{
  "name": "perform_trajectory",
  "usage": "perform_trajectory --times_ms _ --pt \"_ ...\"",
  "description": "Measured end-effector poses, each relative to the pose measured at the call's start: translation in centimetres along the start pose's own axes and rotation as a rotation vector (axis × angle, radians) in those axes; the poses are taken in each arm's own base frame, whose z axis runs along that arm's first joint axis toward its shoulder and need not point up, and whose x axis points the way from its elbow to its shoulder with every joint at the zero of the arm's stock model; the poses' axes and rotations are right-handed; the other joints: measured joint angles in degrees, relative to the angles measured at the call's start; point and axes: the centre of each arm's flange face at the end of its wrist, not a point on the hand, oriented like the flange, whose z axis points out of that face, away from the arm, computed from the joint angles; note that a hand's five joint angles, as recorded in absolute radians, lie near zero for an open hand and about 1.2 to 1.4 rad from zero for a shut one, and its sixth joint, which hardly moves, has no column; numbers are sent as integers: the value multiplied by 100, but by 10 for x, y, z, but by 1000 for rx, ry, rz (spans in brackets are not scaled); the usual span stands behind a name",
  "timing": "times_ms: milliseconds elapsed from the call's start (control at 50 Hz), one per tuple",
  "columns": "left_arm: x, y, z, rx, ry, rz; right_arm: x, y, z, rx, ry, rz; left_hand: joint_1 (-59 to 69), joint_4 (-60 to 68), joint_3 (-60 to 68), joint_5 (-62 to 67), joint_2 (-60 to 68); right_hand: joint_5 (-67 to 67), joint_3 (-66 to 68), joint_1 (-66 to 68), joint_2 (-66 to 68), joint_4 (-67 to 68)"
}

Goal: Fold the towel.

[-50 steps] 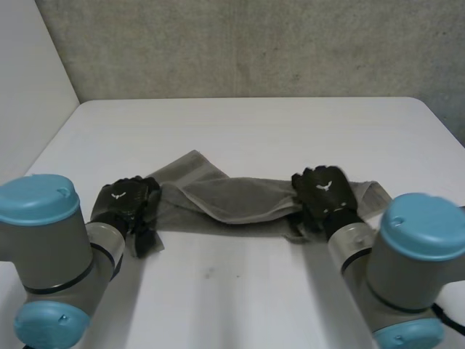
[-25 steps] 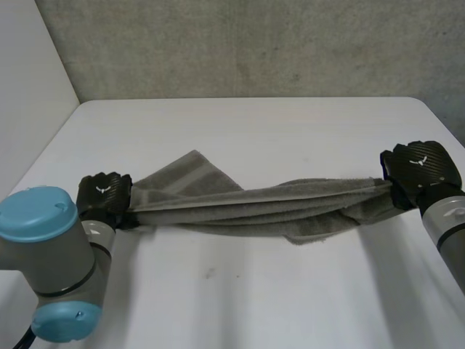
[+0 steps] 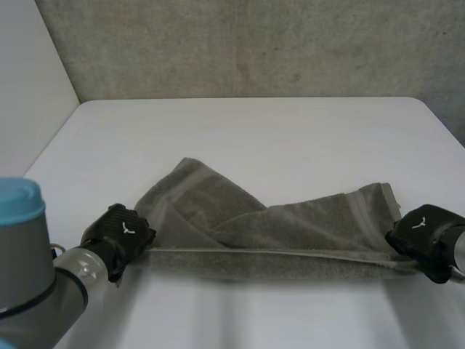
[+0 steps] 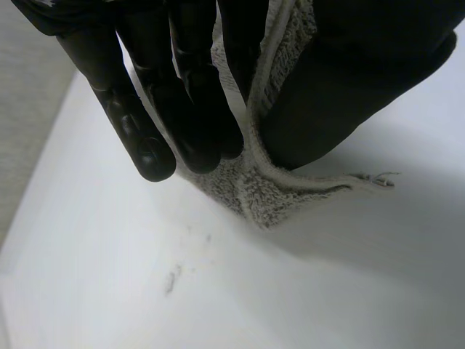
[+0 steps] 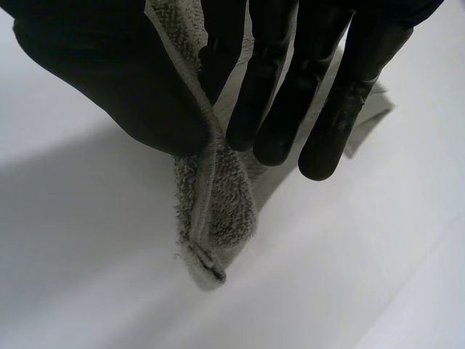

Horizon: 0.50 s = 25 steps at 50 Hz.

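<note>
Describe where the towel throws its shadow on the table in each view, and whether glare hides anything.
Head view: the towel throws a soft dark band on the white table along its near edge, between the left hand and the right hand; no glare. Left wrist view: grey shadow lies on the table beside the pinched corner. Right wrist view: similar shadow beside the hanging corner.

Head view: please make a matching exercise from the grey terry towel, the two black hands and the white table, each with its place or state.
1 grey terry towel
2 black left hand
3 black right hand
4 white table

a pinches the towel's right end
b lies under the towel
c stretched between both hands
d pinches the towel's left end

Pairs: 1-c; 2-d; 3-a; 4-b
</note>
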Motion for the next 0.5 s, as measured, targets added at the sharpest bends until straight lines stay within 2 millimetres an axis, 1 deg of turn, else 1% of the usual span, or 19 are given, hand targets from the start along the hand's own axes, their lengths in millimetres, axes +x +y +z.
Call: perform_trajectory --times_ms 20,100,120,160,180,220,240,260,300,320,340,360,380,400,460,480,500 --pt "0 0 2 -6 10 8 0 1 2 -6 -8 -6 0 0 0 0 0 0 0 0 0 0" --pt "-4 -2 23 -19 27 29 2 1 20 -28 -30 -22 0 0 0 0 0 2 0 0 0 0" --pt "-7 -4 34 -13 17 31 5 -1 27 -25 -23 -28 0 0 0 0 0 5 0 0 0 0" --pt "-11 -7 45 0 -1 31 11 -7 34 -10 0 -38 0 0 0 0 0 9 0 0 0 0" --pt "-19 -13 58 26 -36 31 18 -17 42 16 37 -48 0 1 1 0 0 12 0 0 -1 0" --pt "-19 -13 58 26 -36 31 18 -17 42 16 37 -48 0 1 1 0 0 12 0 0 -1 0" --pt "-32 -24 74 73 -100 31 31 -33 50 61 103 -54 0 1 1 16 0 12 0 0 -1 0" --pt "-43 -34 83 112 -152 30 39 -43 52 92 149 -52 0 2 2 26 1 25 0 0 0 2" --pt "-59 -47 91 166 -224 30 56 -61 54 154 240 -46 0 2 5 26 2 26 2 0 5 8" --pt "-88 -72 99 269 -358 27 82 -86 50 253 375 -31 0 3 5 26 3 27 10 0 5 23" --pt "-88 -72 99 269 -358 27 82 -86 50 253 375 -31 0 3 5 26 3 27 10 0 5 23" --pt "-118 -96 101 373 -489 22 108 -110 42 360 509 -18 0 3 5 26 3 27 11 0 5 23" --pt "-130 -107 100 418 -545 20 121 -122 36 419 578 -11 0 3 5 26 3 28 11 0 5 23" --pt "-156 -128 94 517 -663 15 142 -143 22 529 700 -2 0 3 5 26 3 28 11 0 5 23" --pt "-192 -160 76 671 -837 10 165 -167 0 682 854 7 3 4 5 26 4 28 11 0 5 23" --pt "-205 -171 68 730 -900 8 175 -179 -15 775 941 10 29 4 5 27 4 29 11 0 5 23" --pt "-214 -179 59 779 -951 7 181 -187 -26 843 1000 12 29 3 5 29 4 29 11 0 5 23"
